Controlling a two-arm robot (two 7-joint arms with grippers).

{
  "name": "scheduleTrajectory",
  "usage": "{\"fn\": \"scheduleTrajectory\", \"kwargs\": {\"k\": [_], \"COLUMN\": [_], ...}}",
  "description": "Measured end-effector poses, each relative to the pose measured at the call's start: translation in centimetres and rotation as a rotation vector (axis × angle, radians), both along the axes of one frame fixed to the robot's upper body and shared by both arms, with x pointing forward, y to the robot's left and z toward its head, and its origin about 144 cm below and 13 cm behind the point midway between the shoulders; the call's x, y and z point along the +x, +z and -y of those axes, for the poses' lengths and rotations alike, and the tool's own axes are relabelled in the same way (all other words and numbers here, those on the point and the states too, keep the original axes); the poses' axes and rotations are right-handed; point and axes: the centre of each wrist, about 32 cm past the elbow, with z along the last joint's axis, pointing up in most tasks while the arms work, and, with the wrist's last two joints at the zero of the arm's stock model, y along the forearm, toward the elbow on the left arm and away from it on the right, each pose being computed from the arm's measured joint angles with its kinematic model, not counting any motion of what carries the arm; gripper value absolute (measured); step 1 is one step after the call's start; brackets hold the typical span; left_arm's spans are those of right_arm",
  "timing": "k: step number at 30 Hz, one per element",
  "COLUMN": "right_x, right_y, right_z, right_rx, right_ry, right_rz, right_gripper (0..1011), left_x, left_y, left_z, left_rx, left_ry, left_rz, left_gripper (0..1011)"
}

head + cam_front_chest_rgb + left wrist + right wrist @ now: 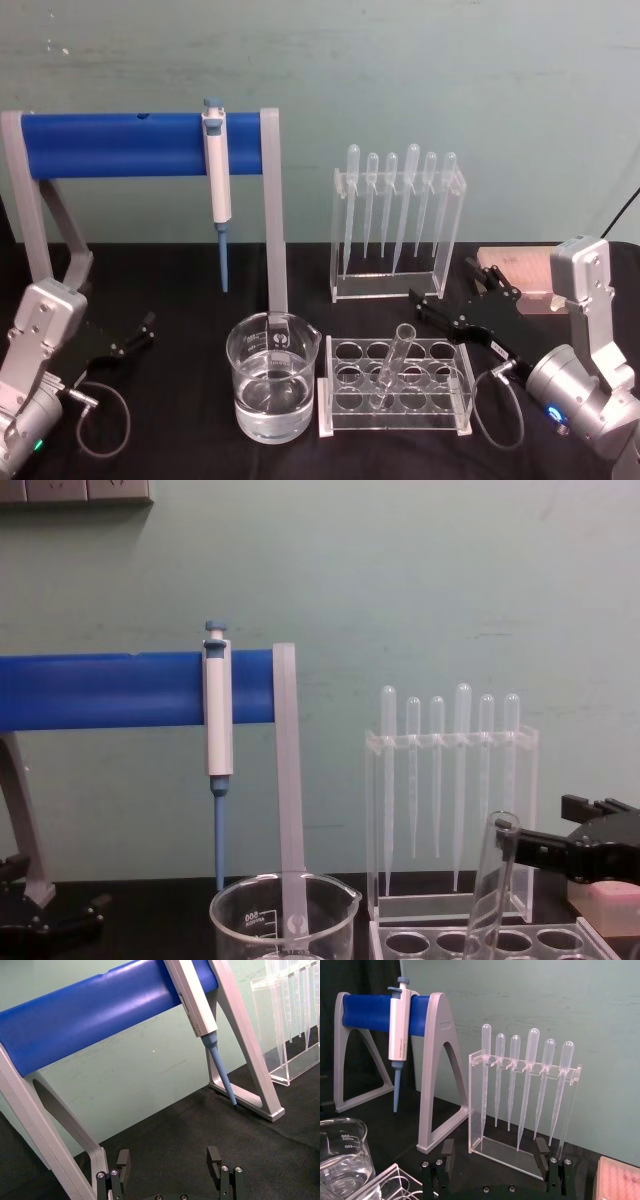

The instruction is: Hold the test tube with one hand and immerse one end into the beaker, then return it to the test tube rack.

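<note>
Glass test tube (392, 365) leans tilted in a middle hole of the clear rack (396, 388), which sits near the front edge of the black worktop (170, 400), right of centre. Just left of the rack stands the beaker (272, 377), partly filled with clear liquid, spout toward the rack; the two are close but apart. The right claw (440, 292) hangs behind the rack's right end, its black fingers spread and released, gripping nothing; in the chest view one fingertip (535, 842) sits just beside the tube's rim, and whether they touch cannot be told. The left claw (140, 333) hangs still above the worktop near its left edge, also released and empty, well apart from the beaker. Toward the back edge stands a grey stand with a blue bar (130, 143) carrying a white-and-blue pipettor (217, 170), and to its right a clear holder (398, 235) with six plastic pipettes hanging in a row.
</note>
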Motion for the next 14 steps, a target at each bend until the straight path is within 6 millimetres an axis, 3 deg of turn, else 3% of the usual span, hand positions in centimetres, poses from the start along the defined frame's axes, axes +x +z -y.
{"fn": "scheduleTrajectory", "kwargs": {"k": [14], "right_x": [-0.05], "right_y": [0.06], "right_z": [-0.06], "right_rx": [-0.002], "right_ry": [-0.004], "right_rz": [0.004], "right_gripper": [1002], "left_x": [0.0], "left_y": [0.0], "left_z": [0.0], "left_rx": [0.0], "left_ry": [0.0], "left_rz": [0.0], "left_gripper": [1000]}}
